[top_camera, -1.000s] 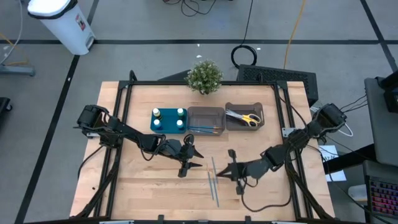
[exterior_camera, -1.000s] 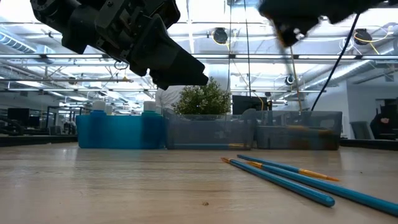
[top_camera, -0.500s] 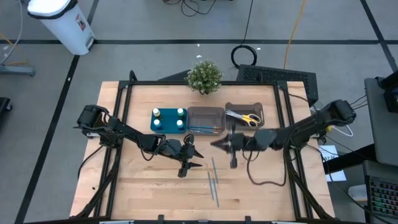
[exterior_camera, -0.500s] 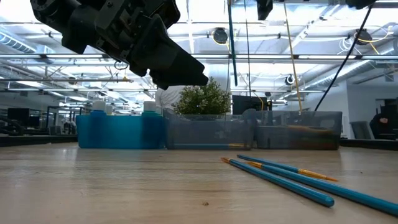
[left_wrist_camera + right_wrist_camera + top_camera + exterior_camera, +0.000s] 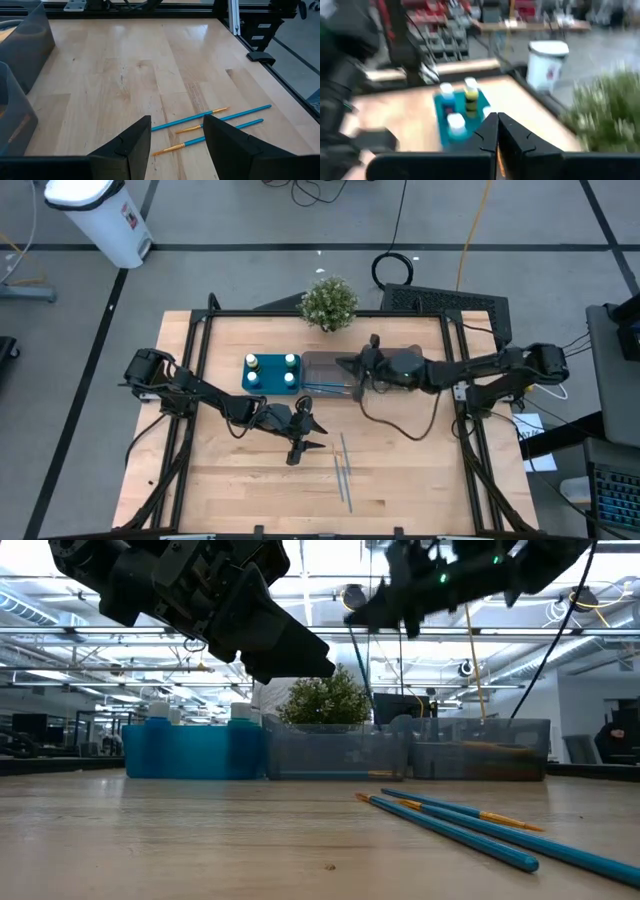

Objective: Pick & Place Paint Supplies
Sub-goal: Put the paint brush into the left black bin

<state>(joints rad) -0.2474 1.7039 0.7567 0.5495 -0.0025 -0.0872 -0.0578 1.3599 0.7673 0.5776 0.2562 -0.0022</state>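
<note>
Three thin blue brushes (image 5: pixel 210 122) lie flat on the wooden table (image 5: pixel 240 480), a little right of its middle (image 5: pixel 343 470). Another thin brush (image 5: pixel 357 387) hangs from my right gripper (image 5: pixel 345 365), which is shut on it above the middle grey bin (image 5: pixel 330 372). That bin holds more blue brushes. A teal tray (image 5: pixel 270 373) with white-capped bottles (image 5: pixel 455 122) stands left of it. My left gripper (image 5: pixel 308 435) hovers open above the table's middle, left of the lying brushes (image 5: pixel 450 820). My right gripper pinches the thin brush near its upper end (image 5: pixel 352 635) between its shut fingers. The fingers lie about level and point toward the table's left. The brush hangs down below them, slightly slanted, clear of the table; whether its lower end touches the bin, I cannot tell.
A second grey bin (image 5: pixel 480 750) stands right of the middle one, mostly under my right arm in the high view. A small potted plant (image 5: pixel 328 302) sits at the far edge. Bare wood lies along the near side.
My right gripper has risen from beside the lying brushes and swung toward the far edge and left, turning until it points at the table's left. The thin brush has gone with it, lifted clear and hanging, to above the middle bin.
</note>
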